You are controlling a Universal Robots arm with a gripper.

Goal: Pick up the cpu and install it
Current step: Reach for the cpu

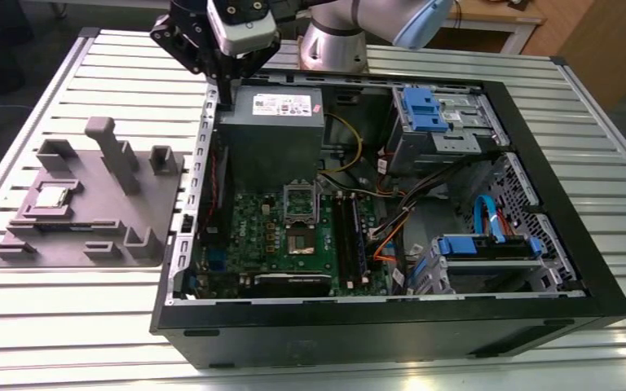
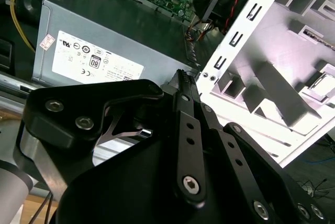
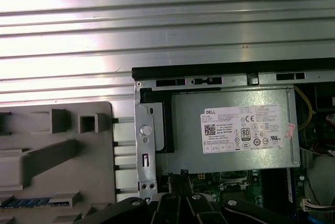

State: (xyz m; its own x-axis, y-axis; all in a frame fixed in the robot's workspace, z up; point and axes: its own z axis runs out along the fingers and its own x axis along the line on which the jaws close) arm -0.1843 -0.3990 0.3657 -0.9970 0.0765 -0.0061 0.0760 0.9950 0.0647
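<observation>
At the exterior view's left, the cpu point(image 1: 52, 198) lies flat in a recess of the grey tray point(image 1: 139, 213) on the table point(image 1: 63, 326), well apart from the arm and untouched. It sits low among raised blocks, with a tall post point(image 1: 117, 155) near it. I judge that fingers coming in at a slant could knock the post. They could also catch only one thin edge, and the chip would tip or slide out.

Further right, the gripper point(image 1: 224, 77) hangs over the corner where the case wall point(image 1: 211, 138) meets the power supply point(image 1: 275, 130). In both wrist views the fingers point(image 2: 180, 85) look pressed together with nothing between them. If they are not spread before reaching the chip, they would land on its metal top instead of straddling it. A straight drop from here would probably strike the case rim or the power supply.

Right again, the socket point(image 1: 300, 236) sits on the motherboard point(image 1: 258, 236) with its metal frame point(image 1: 300, 198) apparently raised. A chip set down rotated or tilted there could bend the contacts, and the standing frame leaves little room on one side. Loose cables point(image 1: 391, 236) run just beside the board and could snag the arm inside the case.
</observation>
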